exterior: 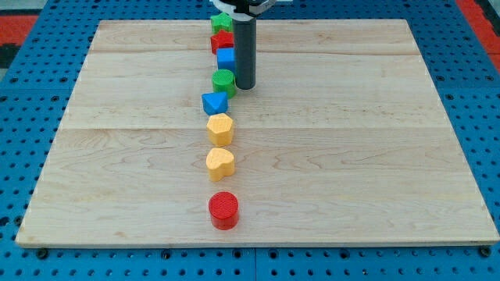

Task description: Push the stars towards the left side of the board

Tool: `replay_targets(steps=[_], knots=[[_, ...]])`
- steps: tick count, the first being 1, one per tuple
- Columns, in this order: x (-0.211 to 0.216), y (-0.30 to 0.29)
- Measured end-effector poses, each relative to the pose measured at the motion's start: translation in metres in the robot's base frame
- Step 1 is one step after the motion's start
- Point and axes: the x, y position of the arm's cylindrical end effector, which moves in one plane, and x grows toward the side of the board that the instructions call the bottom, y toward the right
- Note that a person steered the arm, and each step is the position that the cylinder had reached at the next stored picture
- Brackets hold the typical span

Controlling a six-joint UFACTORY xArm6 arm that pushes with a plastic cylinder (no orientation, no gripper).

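The red cylinder [224, 210] sits nearest the camera, ribbed on top, and I place the rest from it. Going up the view from it, a column runs: a yellow heart [220, 163], a yellow hexagon [220, 128], a blue triangle [214, 102], a green cylinder [223, 81], a blue cube [226, 57], a red star, and at the far end a green star [222, 23]. That star lies near the board's top edge, about midway across, not yet on the left side.

I have no claw to open or close, only a smooth dark rod. My tip [245, 87] rests just to the right of the green cylinder, touching or nearly so.

The blocks look like matte plastic with fine ridges, and the board [117, 156] is pale, smooth wood, so they should slide easily. That is the risk: the column is tightly packed, and a leftward push from here would shove the green cylinder and likely its neighbours instead of the star. The star's points could also make it spin off my tip.
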Motion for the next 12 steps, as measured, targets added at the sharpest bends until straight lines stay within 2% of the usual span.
replay_targets(steps=[2,3,5,6,7,8,9,10,11,12], knots=[[0.000,0.000],[-0.015,0.048],[-0.143,0.042],[-0.161,-0.005],[-0.160,-0.044],[-0.128,-0.078],[-0.102,-0.080],[-0.099,-0.105],[-0.118,-0.113],[-0.163,-0.068]])
